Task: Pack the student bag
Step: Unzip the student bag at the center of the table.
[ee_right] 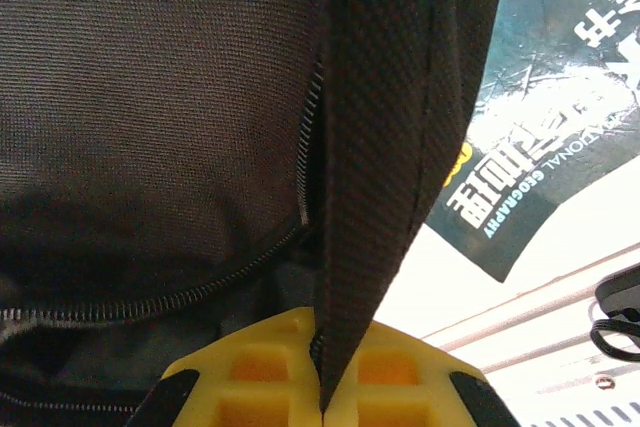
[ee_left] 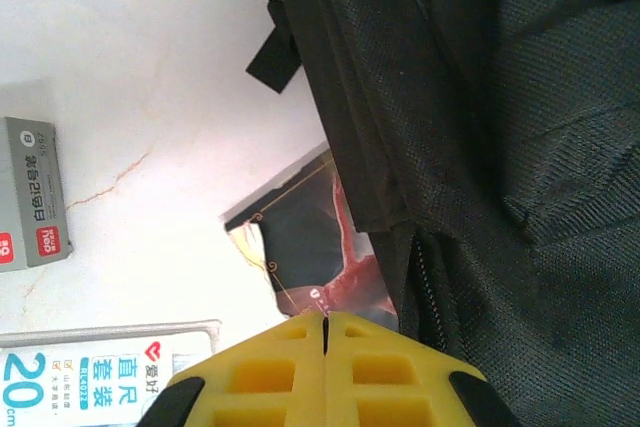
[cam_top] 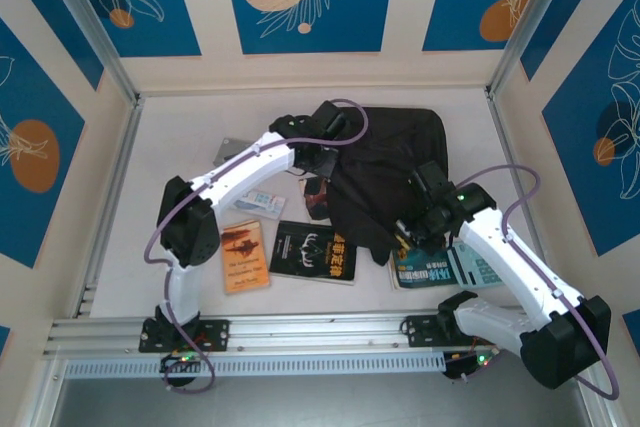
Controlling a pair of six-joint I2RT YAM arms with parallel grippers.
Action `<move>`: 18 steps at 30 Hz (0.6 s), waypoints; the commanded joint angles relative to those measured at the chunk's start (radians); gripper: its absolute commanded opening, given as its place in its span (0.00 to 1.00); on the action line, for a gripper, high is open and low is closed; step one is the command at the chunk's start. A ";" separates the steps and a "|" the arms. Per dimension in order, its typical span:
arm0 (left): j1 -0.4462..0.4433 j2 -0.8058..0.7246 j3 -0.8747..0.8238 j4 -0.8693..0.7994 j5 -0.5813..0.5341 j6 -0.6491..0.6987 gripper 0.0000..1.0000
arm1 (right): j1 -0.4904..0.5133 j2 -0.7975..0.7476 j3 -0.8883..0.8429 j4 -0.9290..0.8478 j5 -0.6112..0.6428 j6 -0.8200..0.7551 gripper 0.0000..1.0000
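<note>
We see the student bag (cam_top: 390, 152) lying flat between our two grippers. Its long axis runs roughly from the far wall towards the arm bases, and it narrows at the near end. Which end is its top we cannot tell.

The right gripper (ee_right: 322, 347) is clamped on a strip (ee_right: 375, 147) of the bag's black fabric, which rises straight out from between its yellow fingers (ee_right: 400, 377). A zipper (ee_right: 305, 177) runs just left of the strip. To the right of that gripper lies a teal magazine (ee_right: 545, 137) printed "NATIONAL GEOGRAPHY" beside large white Chinese characters.

The left gripper (ee_left: 325, 322) has its fingers pressed together with nothing visible between them. The bag's edge is just ahead and to its right. Ahead of this gripper a dark book (ee_left: 300, 237) is partly tucked under the bag. To its left lie a ruler pack (ee_left: 100, 377) marked "20cm" and a grey box (ee_left: 30, 192) with a red label.
</note>
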 commanded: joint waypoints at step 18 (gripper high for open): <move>0.131 0.087 0.257 0.152 0.350 -0.034 0.04 | -0.004 0.135 0.169 0.120 -0.141 -0.120 0.00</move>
